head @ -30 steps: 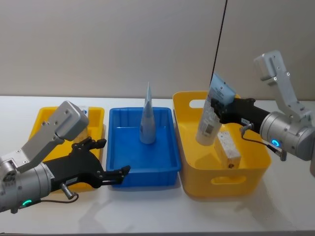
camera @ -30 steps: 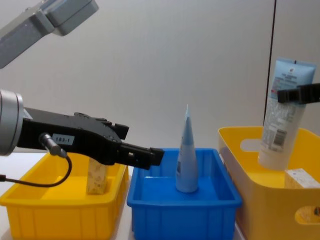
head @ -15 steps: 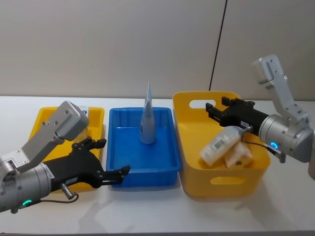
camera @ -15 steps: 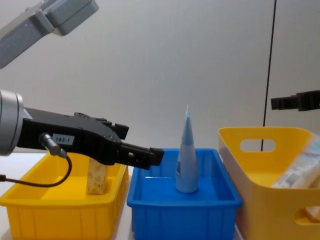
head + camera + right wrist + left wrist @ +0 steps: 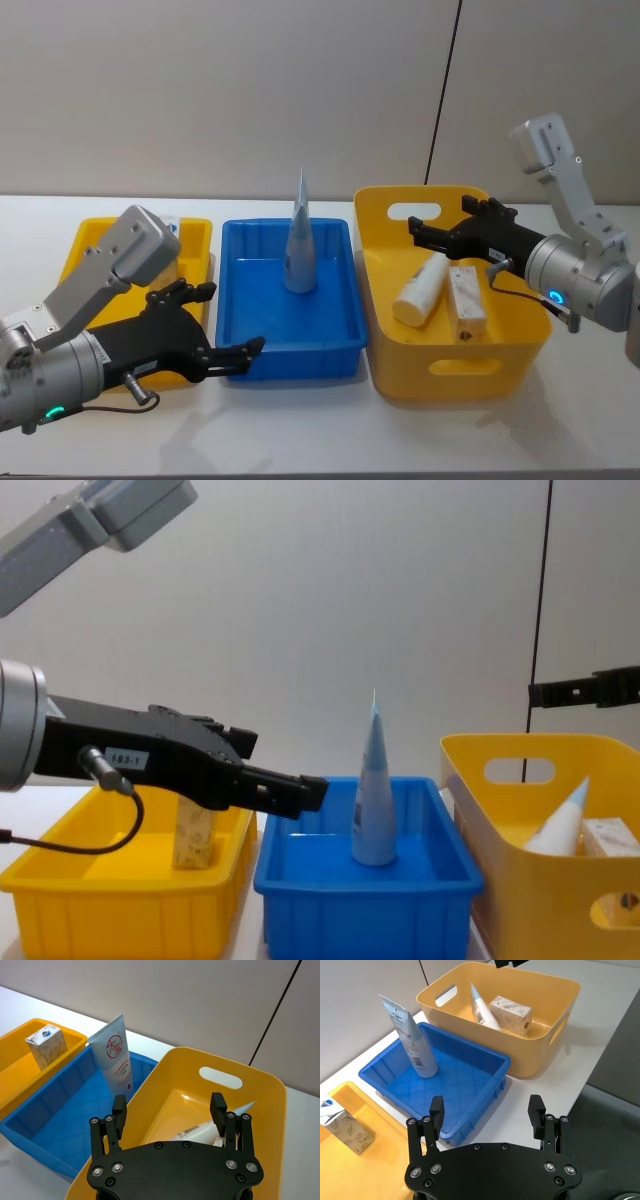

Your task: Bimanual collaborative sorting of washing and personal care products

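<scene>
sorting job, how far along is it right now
Looks done: one tube stands in the blue bin, and one carton stands in the shallow yellow bin. In hand: nothing; the right tool is open above the deep yellow bin, the left tool open near the blue bin's front corner. Left: a second tube and carton lie together in the deep bin.
</scene>
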Tool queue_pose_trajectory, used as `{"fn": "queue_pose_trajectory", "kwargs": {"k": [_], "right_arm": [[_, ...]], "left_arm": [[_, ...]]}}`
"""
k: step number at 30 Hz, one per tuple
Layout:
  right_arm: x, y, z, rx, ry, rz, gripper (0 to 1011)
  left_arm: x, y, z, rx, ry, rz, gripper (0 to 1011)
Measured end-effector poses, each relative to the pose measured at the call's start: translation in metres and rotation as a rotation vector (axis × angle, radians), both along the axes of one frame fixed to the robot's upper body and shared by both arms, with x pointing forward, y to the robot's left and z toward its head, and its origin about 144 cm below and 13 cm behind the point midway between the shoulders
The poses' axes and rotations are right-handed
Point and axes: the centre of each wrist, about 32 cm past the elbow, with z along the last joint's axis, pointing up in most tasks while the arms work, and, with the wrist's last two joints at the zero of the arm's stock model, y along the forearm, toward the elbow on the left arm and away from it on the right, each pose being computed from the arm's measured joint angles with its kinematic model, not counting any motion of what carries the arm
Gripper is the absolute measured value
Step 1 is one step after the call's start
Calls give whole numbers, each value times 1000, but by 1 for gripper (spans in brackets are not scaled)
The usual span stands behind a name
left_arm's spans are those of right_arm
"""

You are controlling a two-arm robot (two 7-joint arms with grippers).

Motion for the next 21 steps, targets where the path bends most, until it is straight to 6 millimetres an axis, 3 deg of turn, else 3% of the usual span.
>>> {"fn": "queue_pose_trajectory", "kwargs": {"k": [2, 21], "right_arm": [[0, 0, 0, 0, -1, 0, 1002], [-12, -12, -14, 51, -45, 170, 1002]], "left_arm": [[0, 0, 0, 0, 0, 0, 1001], [0, 0, 0, 0, 0, 0, 1001]]}}
